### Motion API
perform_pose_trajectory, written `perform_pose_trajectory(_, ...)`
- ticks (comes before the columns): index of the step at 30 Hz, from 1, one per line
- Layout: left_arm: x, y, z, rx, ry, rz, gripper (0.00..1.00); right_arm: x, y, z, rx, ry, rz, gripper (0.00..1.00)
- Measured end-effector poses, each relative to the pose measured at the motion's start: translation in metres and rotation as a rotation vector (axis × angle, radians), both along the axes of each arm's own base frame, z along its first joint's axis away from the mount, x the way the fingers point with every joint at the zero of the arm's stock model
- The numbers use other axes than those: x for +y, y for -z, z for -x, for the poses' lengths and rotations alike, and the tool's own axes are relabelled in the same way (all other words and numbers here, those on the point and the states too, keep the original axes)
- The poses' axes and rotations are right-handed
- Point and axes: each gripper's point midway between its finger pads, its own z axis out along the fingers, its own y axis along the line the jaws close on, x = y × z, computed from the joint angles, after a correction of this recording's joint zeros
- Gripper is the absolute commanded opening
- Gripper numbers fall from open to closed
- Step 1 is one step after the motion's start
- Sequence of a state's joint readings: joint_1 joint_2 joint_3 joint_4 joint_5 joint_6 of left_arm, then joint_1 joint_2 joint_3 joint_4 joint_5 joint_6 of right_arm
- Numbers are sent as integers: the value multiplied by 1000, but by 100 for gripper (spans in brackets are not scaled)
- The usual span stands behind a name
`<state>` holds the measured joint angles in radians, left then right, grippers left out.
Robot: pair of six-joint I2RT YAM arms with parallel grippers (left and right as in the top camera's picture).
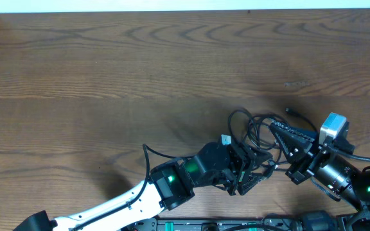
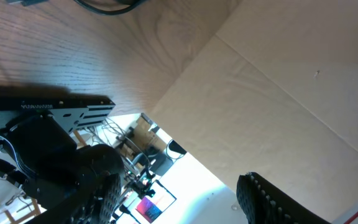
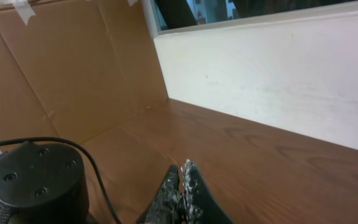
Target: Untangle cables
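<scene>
the cables (image 1: 254,126) lie in one loose black tangle on the wooden table (image 1: 108,77). the tangle sits right of the middle and closer to the edge where the arms are mounted than to the far edge. several thin loops overlap there. one small plug end (image 1: 289,110) pokes out on the far right side of the bundle.

the right gripper (image 1: 273,127) reaches in from the right near corner, its long dark fingers held high above the right part of the tangle. in the right wrist view its fingertips (image 3: 182,186) are pressed together, and no cord shows between them there. whether they pinch a strand lower down cannot be told.

the left gripper (image 1: 246,172) comes in from the left near corner on a white-sleeved arm and sits at the near side of the tangle, touching or overlapping its loops. in the left wrist view its fingers (image 2: 55,106) stand well apart, with only table and background between them.

a brown cardboard wall (image 3: 73,62) and a white board (image 3: 278,74) stand along the table's edges.
</scene>
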<state>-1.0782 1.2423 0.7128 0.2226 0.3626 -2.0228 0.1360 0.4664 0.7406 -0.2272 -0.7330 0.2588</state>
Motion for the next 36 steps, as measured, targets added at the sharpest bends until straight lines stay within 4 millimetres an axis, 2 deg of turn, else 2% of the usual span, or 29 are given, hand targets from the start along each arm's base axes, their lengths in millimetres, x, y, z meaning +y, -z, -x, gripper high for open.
perform_pose_trajectory(3, 2, 3, -1, -8, 0, -16, 64, -1, 10, -1, 51, 7, 8, 24)
perform_pose_trajectory(4, 4, 7, -2, -17, 2, -36, 64, -1, 14, -2, 70, 12, 11, 29)
perform_pose_trajectory(7, 15, 21, -10, -49, 3, -105, 64, -8, 40, -6, 190, 65, 33, 53)
perform_pose_trajectory(10, 31, 41, -18, -78, 8, -203, 64, -18, 66, -10, 290, 136, 70, 57)
perform_pose_trajectory(13, 48, 58, -25, -110, 23, -293, 64, -24, 85, -9, 345, 176, 123, 69)
perform_pose_trajectory(15, 56, 62, -32, -161, 39, -329, 64, -27, 96, -7, 367, 183, 165, 75)
perform_pose_trajectory(20, 69, 65, -50, -344, 102, -389, 64, -31, 116, -2, 396, 183, 246, 77)
perform_pose_trajectory(24, 82, 71, -55, -447, 167, -453, 64, -31, 138, -5, 437, 176, 280, 78)
perform_pose_trajectory(30, 108, 81, -56, -506, 239, -548, 64, -31, 193, -10, 575, 160, 325, 78)
perform_pose_trajectory(36, 133, 84, -57, -540, 278, -615, 64, -27, 226, -16, 644, 136, 334, 77)
